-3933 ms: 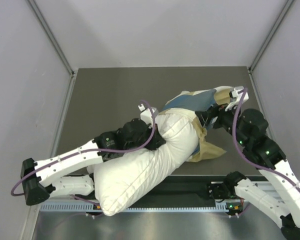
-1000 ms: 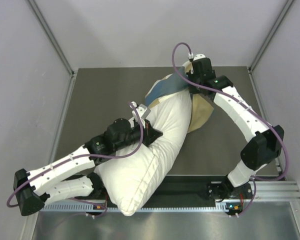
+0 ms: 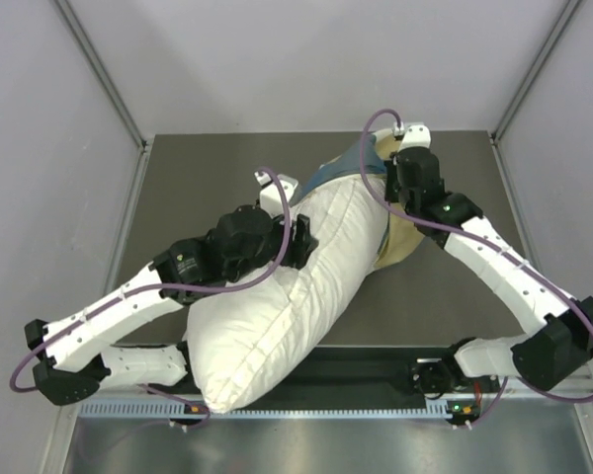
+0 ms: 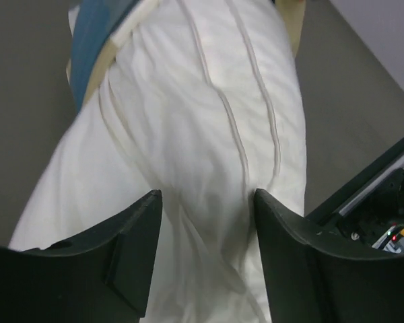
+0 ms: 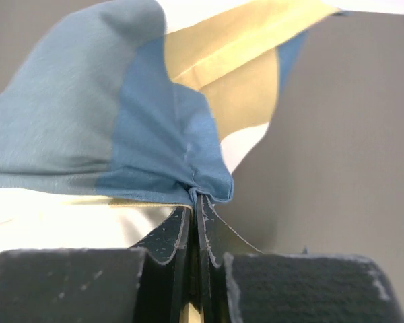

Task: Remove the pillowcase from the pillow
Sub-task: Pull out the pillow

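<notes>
Overhead view: pillow [image 3: 277,316] lies diagonally on the desk [image 3: 198,178]. Its near end hangs over the near edge, left of centre, above the mounting rail [image 3: 376,405]. Its far end points toward the far-right corner. Most of the white cushion is bare, seam lines visible along its length.

Pillowcase [image 3: 336,166] is bunched at the pillow's far end, close to the far edge and right of centre. The blue panel sits over the tip. A tan panel lies on the desk against the pillow's right side, partly hidden under the right arm.

Left hand [image 4: 207,202]: jaws at a medium spread and clamping nothing. It sits at the pillow's left flank, about mid-length. In the left wrist view, white pillow fabric fills the gap between the two fingers [image 4: 138,249]. Cannot tell whether the pads touch it. Blue pillowcase edge shows at the top left of that view.

Right hand [image 5: 196,198]: jaws pressed together with a fold of blue pillowcase fabric pinched at the tips. The cloth rises from the pinch point and drapes off to the left. Tan and cream panels show behind it, and bare desk to the right. Right arm reaches from the near-right corner to the pillow's far end.
</notes>
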